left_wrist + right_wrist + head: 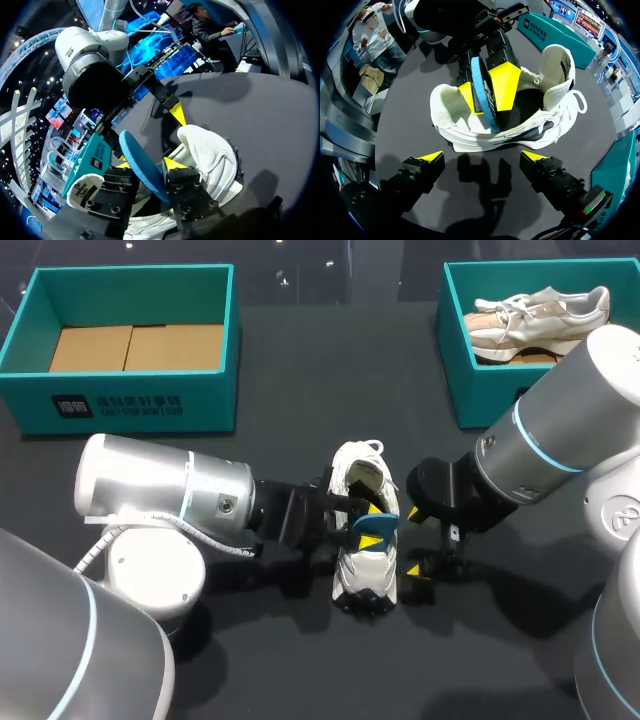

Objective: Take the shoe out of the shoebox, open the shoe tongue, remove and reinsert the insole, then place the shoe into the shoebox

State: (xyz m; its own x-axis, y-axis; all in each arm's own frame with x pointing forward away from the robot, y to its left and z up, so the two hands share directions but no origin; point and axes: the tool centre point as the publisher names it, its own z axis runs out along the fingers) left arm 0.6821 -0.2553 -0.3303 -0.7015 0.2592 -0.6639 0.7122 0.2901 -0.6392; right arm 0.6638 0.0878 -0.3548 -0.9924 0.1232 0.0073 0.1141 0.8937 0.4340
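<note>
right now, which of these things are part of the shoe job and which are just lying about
In the job:
white shoe
insole, blue, standing in the shoe
left gripper, shut on the insole
right gripper, open beside the shoe
empty box, probably the shoebox

Lying about:
beige shoe
second box, which holds it

White shoe upright mid-table, blue insole on edge, seemingly partly inside its opening
</note>
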